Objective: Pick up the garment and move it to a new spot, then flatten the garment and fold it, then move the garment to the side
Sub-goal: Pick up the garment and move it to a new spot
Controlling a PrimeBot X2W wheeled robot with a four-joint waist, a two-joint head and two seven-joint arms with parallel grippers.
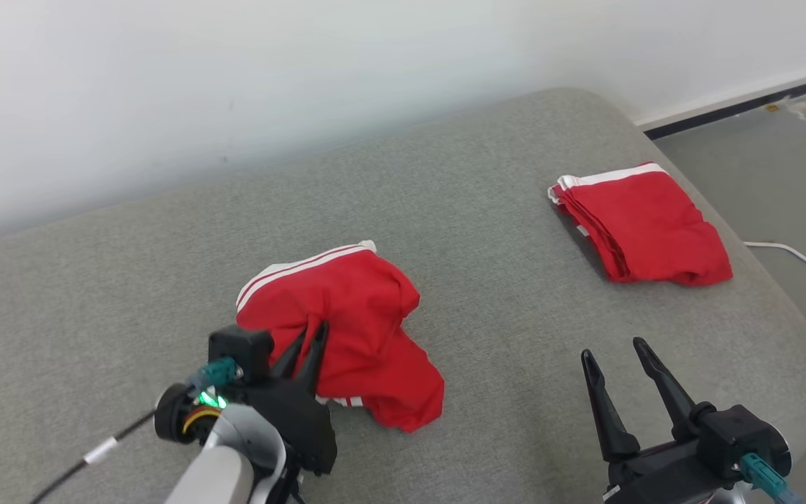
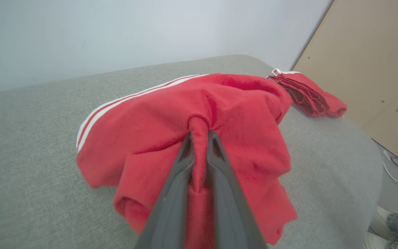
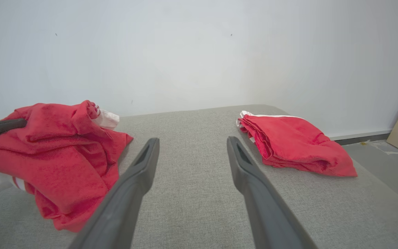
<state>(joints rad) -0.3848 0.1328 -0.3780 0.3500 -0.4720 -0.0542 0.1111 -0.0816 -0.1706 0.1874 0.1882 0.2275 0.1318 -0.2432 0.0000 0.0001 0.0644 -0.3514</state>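
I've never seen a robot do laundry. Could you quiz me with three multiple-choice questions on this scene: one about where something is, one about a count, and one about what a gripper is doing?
1. Where on the grey padded surface does the folded garment lie?
A) toward the right edge, away from the robot
B) at the near left corner
C) right at the robot's near edge

2. How many red pieces of clothing lie there?
A) one
B) two
C) three

3. What is the left gripper doing?
A) hanging open over bare fabric
B) pinching a fold of the crumpled garment
C) holding the folded garment

Answers:
1 A: the head view shows it by the far right edge.
2 B: one is crumpled and one is folded.
3 B: the left wrist view shows red cloth squeezed between its fingers.
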